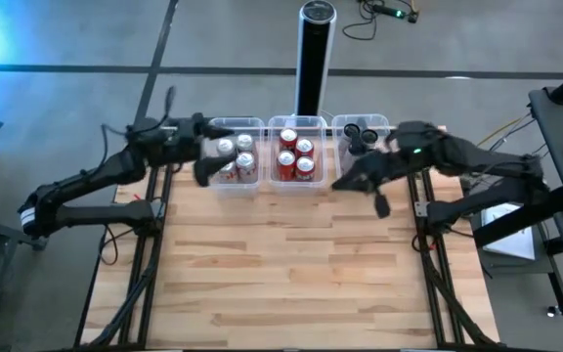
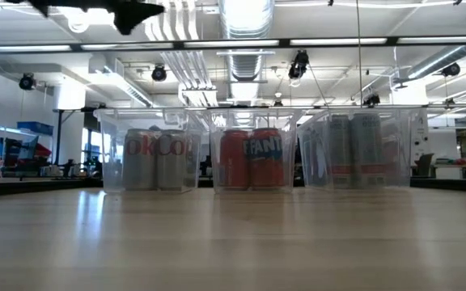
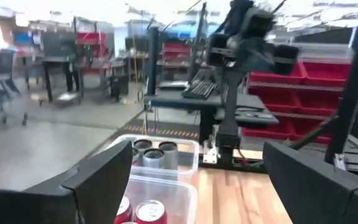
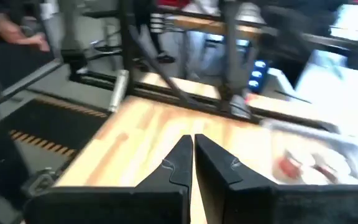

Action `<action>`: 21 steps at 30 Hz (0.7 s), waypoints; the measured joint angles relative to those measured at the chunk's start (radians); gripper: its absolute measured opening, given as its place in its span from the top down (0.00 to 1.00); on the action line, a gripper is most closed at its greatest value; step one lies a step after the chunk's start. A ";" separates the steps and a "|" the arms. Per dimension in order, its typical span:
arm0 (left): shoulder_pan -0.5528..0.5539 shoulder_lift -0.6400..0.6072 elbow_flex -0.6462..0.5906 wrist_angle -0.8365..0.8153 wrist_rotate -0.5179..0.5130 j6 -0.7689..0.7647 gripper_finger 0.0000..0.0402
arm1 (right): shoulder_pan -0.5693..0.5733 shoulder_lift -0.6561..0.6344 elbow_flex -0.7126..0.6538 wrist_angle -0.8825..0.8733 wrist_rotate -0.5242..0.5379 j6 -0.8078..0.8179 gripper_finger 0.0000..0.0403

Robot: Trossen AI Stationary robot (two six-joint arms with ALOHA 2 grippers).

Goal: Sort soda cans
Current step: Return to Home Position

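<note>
Cans (image 1: 294, 154) by the table's (image 1: 301, 284) far edge look light, slick; grip mid-body. Left gripper (image 3: 197, 155) released, right gripper (image 4: 192, 146) clenched empty.

Table (image 1: 291, 264): pale wood planks, smooth, faint sheen
Bins (image 1: 297, 118): clear plastic, glossy
Soda cans (image 1: 287, 158): metal, shiny silver tops, glossy printed bodies
Post (image 1: 313, 64): smooth black body, silvery top
</note>
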 joint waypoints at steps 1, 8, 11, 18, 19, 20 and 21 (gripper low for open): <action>0.000 -0.045 -0.031 0.002 0.001 0.007 0.14 | -0.013 -0.041 -0.055 0.076 -0.033 0.001 0.97; 0.002 -0.305 -0.197 -0.052 -0.108 0.011 0.14 | -0.076 -0.282 -0.451 0.548 -0.022 0.076 0.97; 0.002 -0.371 -0.250 -0.057 -0.125 -0.038 0.14 | -0.078 -0.354 -0.549 0.445 0.203 0.035 0.97; 0.000 -0.483 -0.396 -0.038 -0.097 -0.005 0.14 | -0.076 -0.455 -0.760 0.556 0.244 0.077 0.97; 0.000 -0.493 -0.424 -0.022 -0.088 -0.009 0.14 | -0.076 -0.466 -0.803 0.622 0.183 0.052 0.97; 0.000 -0.503 -0.454 -0.004 -0.074 -0.021 0.14 | -0.076 -0.476 -0.845 0.680 0.135 0.043 0.97; 0.000 -0.512 -0.484 0.023 -0.065 -0.039 0.14 | -0.075 -0.487 -0.887 0.736 0.098 0.048 0.97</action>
